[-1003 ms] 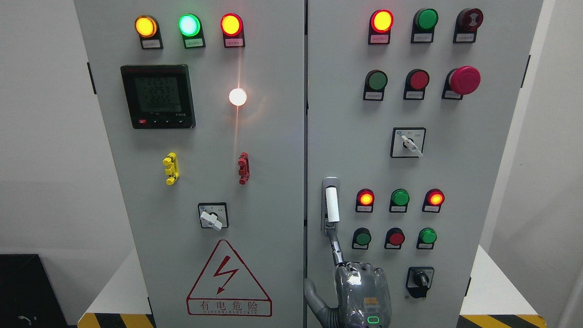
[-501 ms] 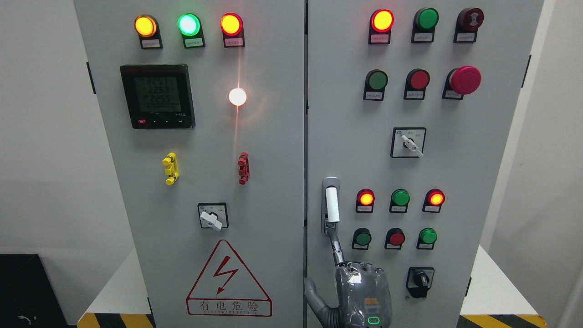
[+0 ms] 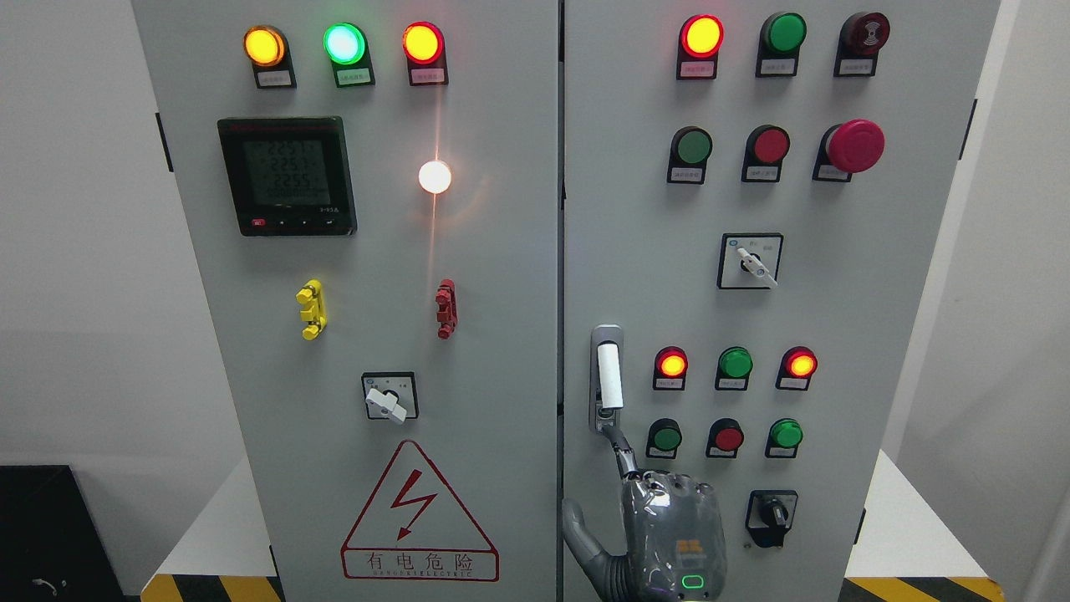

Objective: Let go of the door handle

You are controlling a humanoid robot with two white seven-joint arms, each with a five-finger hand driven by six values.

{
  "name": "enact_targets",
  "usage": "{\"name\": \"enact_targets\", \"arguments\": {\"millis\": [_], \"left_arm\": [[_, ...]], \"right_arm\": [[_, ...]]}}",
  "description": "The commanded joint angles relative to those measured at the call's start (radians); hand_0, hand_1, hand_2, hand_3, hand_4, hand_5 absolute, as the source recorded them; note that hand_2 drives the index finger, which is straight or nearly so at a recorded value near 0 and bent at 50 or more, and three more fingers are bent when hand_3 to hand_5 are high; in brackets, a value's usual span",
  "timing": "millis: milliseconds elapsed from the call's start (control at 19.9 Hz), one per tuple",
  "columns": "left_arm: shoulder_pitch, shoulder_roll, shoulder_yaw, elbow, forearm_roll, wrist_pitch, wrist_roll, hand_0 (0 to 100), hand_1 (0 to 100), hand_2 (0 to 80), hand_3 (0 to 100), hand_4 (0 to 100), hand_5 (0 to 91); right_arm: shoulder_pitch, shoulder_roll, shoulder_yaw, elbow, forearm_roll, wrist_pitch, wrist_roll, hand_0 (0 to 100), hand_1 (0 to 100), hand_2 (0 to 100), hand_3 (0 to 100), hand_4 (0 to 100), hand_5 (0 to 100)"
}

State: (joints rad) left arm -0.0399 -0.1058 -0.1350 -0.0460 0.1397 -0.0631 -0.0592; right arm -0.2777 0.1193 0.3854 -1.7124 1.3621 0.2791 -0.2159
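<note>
Head view: right hand [image 3: 669, 535] sits low on the cabinet's right door [image 3: 836, 318], back of the palm toward the cam, w/ one finger [image 3: 623, 451] stretched up to the bottom end of the door handle [image 3: 608, 376]. Handle is the white vertical bar in its metal recess at the door's left edge, just right of the seam between the two doors. The other fingers are curled behind the palm and grip nothing; thumb [image 3: 581, 531] sticks out to the left. Fingertip looks touching or just under the handle's lower end (can't tell if it's hooked in the recess, too small to see). Left hand isn't visible.

To release cleanly, I'd judge: straighten that finger first so nothing catches, then draw the hand straight down and back from the panel. Avoid drifting right, since the green button [image 3: 666, 436] and the red button [image 3: 727, 436] sit near the knuckles and could be bumped.
</note>
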Motion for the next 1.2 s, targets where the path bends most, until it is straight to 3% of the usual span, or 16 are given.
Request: {"name": "enact_targets", "arguments": {"millis": [0,702,953,1153], "left_arm": [[0.0,0.0,0.0,0.0,0.0,0.0,-0.001,12,56,0.0,0,0,0.0],[0.0,0.0,0.0,0.0,0.0,0.0,-0.001,12,56,0.0,0,0,0.0],[0.0,0.0,0.0,0.0,0.0,0.0,-0.001,12,56,0.0,0,0,0.0],[0.0,0.0,0.0,0.0,0.0,0.0,-0.001,12,56,0.0,0,0,0.0]], "right_arm": [[0.0,0.0,0.001,-0.039,0.0,-0.003,-0.002,36,32,34,100,100,100],[0.012,-0.007,0.003,-0.073,-0.005,-0.012,-0.008,36,33,35,100,100,100],[0.026,-0.009,0.001,-0.107,-0.006,-0.05,-0.01,43,33,35,100,100,100],[0.037,-0.02,0.0,-0.13,-0.006,-0.06,-0.01,46,32,44,100,99,100]]}}
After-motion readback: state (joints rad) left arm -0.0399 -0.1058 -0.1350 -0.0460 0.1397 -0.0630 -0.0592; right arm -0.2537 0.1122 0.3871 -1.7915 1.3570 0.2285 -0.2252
